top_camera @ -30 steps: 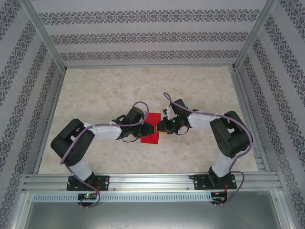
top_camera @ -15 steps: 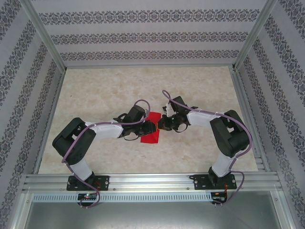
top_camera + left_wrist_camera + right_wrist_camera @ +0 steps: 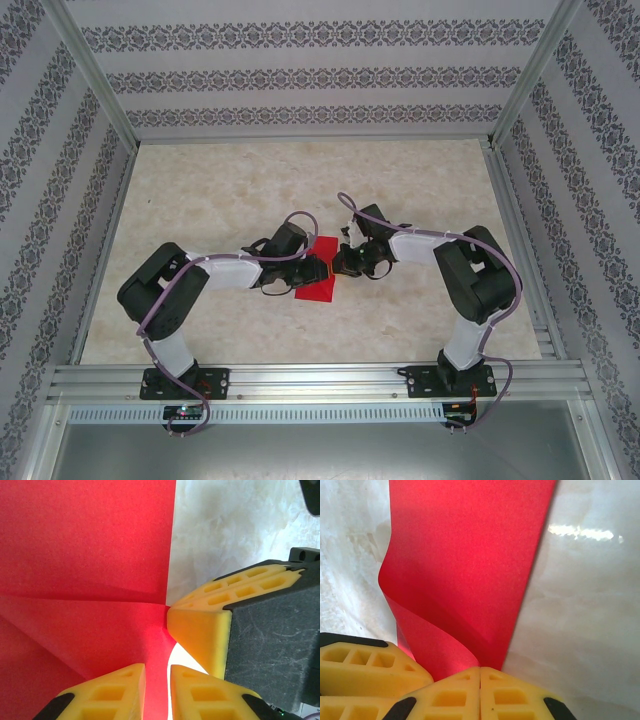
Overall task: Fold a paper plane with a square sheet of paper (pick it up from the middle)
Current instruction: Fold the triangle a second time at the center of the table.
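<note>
Square sheet of thin bright red paper (image 3: pixel 315 288) on pale marbled desk (image 3: pixel 200 180), at centre of top frame, between the tips of both arms. Creased across the middle in left wrist frame, with a second fold line slanting toward lower right. Left claw (image 3: pixel 156 672) at bottom of that frame, yellow fingers (image 3: pixel 107 692) slightly apart, straddling sheet's right edge. Right claw (image 3: pixel 480 672) at bottom centre of right wrist frame, pressed together, pinching sheet's near edge; sheet's left border curling up off desk there. Right claw's tip touching sheet's edge at mid-right of left wrist frame.
</note>
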Action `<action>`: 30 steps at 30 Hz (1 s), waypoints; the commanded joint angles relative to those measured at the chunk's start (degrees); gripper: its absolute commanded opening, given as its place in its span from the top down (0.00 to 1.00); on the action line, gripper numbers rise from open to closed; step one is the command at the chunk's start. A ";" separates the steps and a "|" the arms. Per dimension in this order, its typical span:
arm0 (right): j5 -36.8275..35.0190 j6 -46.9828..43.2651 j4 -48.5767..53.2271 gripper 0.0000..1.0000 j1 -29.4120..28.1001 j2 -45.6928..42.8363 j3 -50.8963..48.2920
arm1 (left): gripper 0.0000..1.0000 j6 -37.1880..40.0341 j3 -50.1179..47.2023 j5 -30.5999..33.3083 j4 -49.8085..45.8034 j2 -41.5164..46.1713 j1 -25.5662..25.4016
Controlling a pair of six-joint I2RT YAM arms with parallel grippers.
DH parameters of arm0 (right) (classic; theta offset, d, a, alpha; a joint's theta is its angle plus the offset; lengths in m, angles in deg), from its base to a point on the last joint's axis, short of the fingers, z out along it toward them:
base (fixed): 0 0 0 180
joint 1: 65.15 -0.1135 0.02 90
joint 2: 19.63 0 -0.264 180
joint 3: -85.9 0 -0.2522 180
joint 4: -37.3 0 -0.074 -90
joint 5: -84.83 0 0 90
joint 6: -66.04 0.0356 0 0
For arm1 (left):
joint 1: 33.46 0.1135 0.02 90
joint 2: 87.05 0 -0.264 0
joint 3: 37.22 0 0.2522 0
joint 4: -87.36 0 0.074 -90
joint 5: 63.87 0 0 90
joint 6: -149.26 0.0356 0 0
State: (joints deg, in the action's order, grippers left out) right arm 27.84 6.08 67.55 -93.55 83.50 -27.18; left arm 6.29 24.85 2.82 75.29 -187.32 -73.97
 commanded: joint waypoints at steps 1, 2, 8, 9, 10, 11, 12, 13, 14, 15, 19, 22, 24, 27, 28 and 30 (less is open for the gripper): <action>-0.91 -1.11 -0.28 0.93 -0.38 1.01 2.04 | 0.79 1.15 1.58 -0.66 0.18 -0.98 0.30; -0.92 -1.14 -0.38 0.93 -0.45 1.10 2.13 | 0.79 1.19 1.59 -0.59 0.16 -1.06 0.33; -0.91 -1.05 -0.54 0.93 -0.50 1.63 2.66 | 0.79 1.29 1.76 -0.59 -0.04 -1.24 0.34; -0.87 -1.06 -0.51 0.93 -0.50 1.80 2.67 | 0.79 1.29 1.68 -0.47 -0.11 -1.24 0.35; -0.76 -1.06 -0.51 0.93 -0.51 1.88 2.80 | 0.79 1.27 1.64 -0.41 -0.16 -1.24 0.32; -0.76 -1.04 -0.67 0.93 -0.45 1.94 2.77 | 0.79 1.37 1.67 -0.30 -0.27 -1.16 0.34; -0.72 -1.04 -0.68 0.93 -0.51 2.09 2.74 | 0.79 1.38 1.68 -0.27 -0.44 -1.15 0.34; -0.67 -1.04 -0.65 0.93 -0.51 2.14 2.77 | 0.79 1.46 1.70 -0.14 -0.66 -1.15 0.34; -0.67 -1.04 -0.69 0.93 -0.47 2.24 2.85 | 0.79 1.60 1.77 -0.01 -0.81 -1.07 0.38; -0.59 -1.04 -0.68 0.93 -0.53 2.33 2.85 | 0.79 1.58 1.86 0.18 -1.07 -1.16 0.32; -0.49 -0.97 -0.73 0.92 -0.51 2.42 2.86 | 0.79 1.80 1.92 0.80 -1.91 -1.24 0.35; -0.52 -0.95 -0.69 0.92 -0.52 2.58 2.98 | 0.79 1.91 1.89 0.83 -2.20 -1.42 0.32; -0.50 -0.97 -0.64 0.92 -0.51 2.73 2.92 | 0.79 2.03 2.10 1.03 -2.54 -1.54 0.35; -0.54 -0.98 -0.66 0.92 -0.51 2.94 3.16 | 0.79 2.17 2.08 1.17 -3.13 -1.60 0.35; -0.42 -0.97 -0.67 0.93 -0.51 2.95 3.10 | 0.79 2.25 2.11 1.25 -3.23 -1.67 0.35; -0.28 -1.00 -0.78 0.92 -0.51 2.95 3.05 | 0.80 2.26 2.05 1.34 -3.45 -1.79 0.35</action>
State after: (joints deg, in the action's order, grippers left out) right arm 27.86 6.06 67.51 -93.55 85.56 -25.56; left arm 7.12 25.70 3.10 73.56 -188.22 -73.97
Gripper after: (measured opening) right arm 0.075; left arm 0.207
